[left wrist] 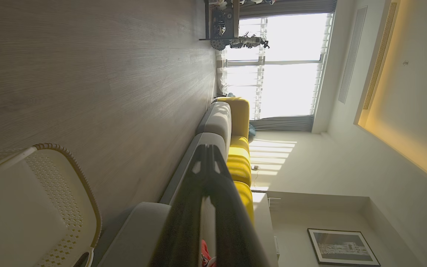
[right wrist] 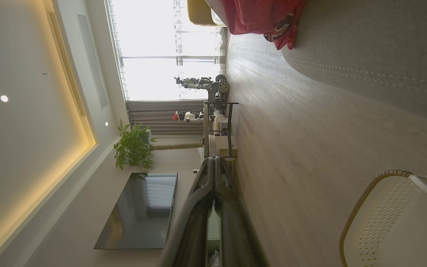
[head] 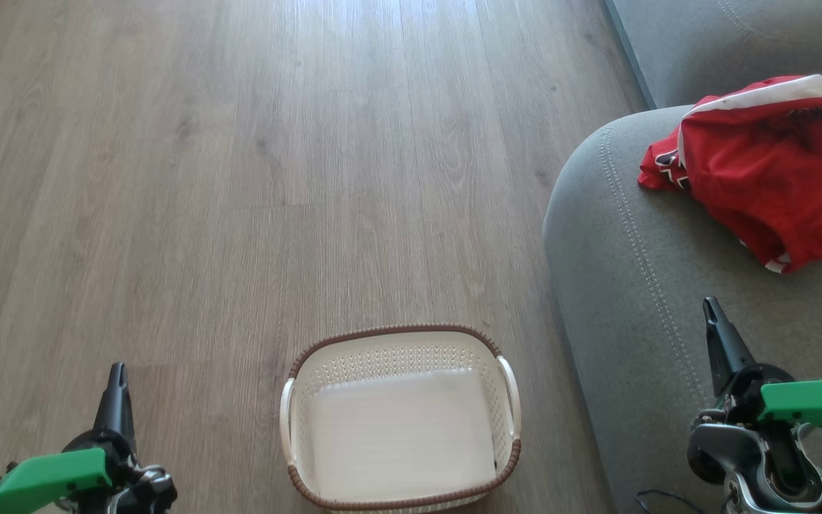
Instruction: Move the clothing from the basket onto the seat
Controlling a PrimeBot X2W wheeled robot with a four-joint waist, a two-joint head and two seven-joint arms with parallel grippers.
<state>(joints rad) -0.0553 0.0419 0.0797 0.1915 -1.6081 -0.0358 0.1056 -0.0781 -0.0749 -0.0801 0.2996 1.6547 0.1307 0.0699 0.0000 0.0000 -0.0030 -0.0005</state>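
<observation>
The clothing (head: 768, 164) lies on the seat (head: 639, 285), upper right. The basket (head: 400, 335), bottom middle, looks empty. The left gripper (head: 118, 375) and right gripper (head: 711, 310) are pressed together, holding nothing. Best steer them clear of the clothes.

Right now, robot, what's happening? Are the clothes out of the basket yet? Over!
Left gripper shut, empty. Right gripper shut, empty. Clothing heaped on the seat; basket empty on the floor. Nothing blocking.
</observation>
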